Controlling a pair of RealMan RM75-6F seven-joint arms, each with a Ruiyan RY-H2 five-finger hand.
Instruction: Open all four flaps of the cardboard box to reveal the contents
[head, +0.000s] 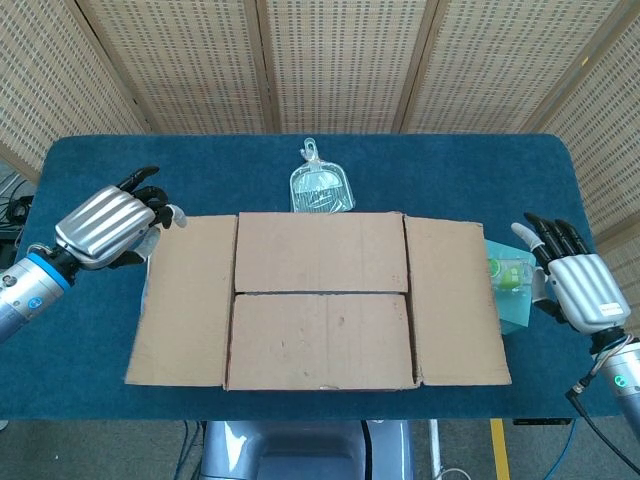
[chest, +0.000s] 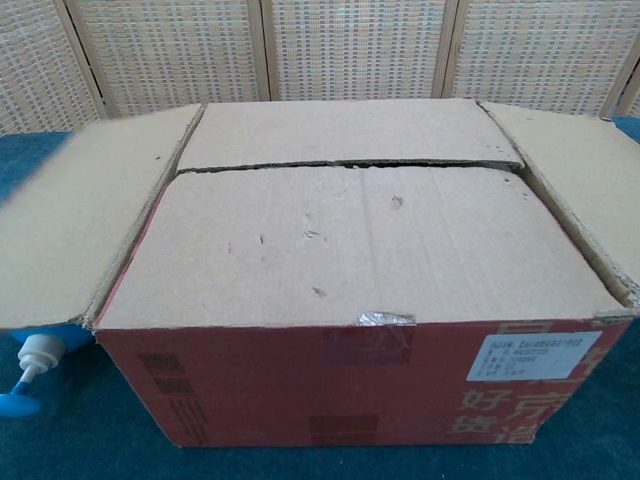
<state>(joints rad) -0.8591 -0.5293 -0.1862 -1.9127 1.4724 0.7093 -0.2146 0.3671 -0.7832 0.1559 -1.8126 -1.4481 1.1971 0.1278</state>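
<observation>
Halfway there: cardboard box (head: 320, 300) has its 3 and 9 o'clock side flaps folded out, two middle flaps remain closed, left hand (head: 105, 225) and right hand (head: 575, 280) fingers spread, holding nothing.

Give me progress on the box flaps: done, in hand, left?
Done: the cardboard box's left flap and right flap lie folded out flat. In hand: nothing gripped. The left hand sits at the left flap's far corner; the right hand hovers open beside the right flap. Left: the rear flap and front flap lie closed, hiding the contents.
</observation>
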